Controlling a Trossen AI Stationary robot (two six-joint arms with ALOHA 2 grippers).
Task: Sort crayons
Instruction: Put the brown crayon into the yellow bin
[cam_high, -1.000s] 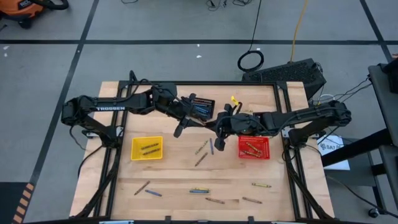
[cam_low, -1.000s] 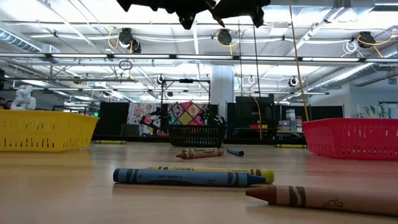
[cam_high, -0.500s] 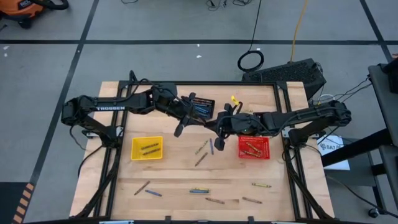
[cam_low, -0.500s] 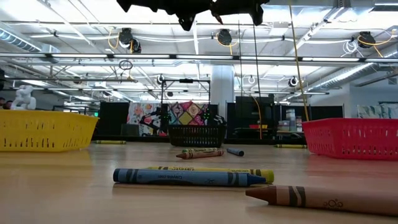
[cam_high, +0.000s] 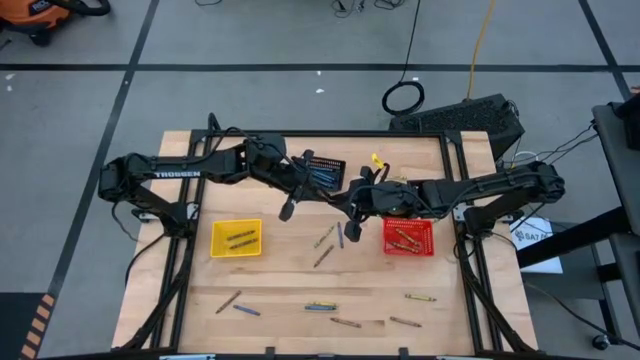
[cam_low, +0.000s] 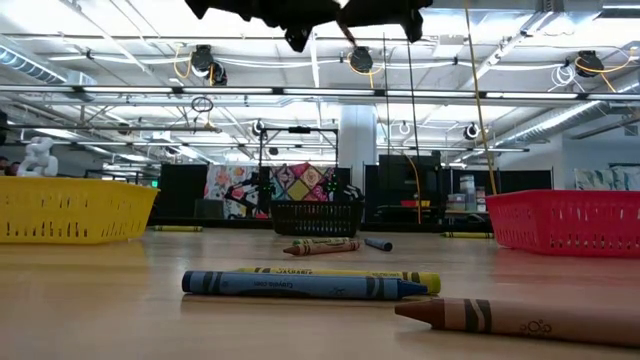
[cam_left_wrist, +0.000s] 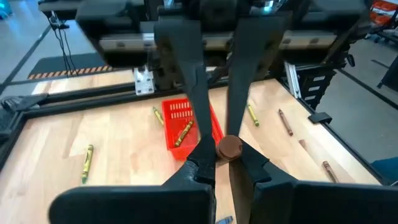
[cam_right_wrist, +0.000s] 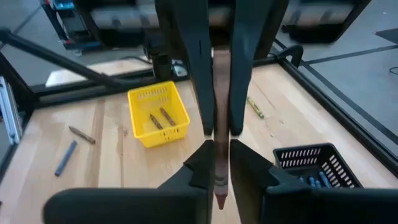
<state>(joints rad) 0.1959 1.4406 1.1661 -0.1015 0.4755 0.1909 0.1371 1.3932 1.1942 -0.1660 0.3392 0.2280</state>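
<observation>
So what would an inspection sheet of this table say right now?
Surface: wooden table, flat.
Job's things: loose crayons on the table; others in the yellow basket, red basket and black basket.
Clutter: nothing seen.
Grippers: left gripper, fingers shut on a brown crayon in mid-air; right gripper is on the same crayon.
Cables: yellow cable, black coil, on the floor.
Surroundings: grey taped floor.
</observation>
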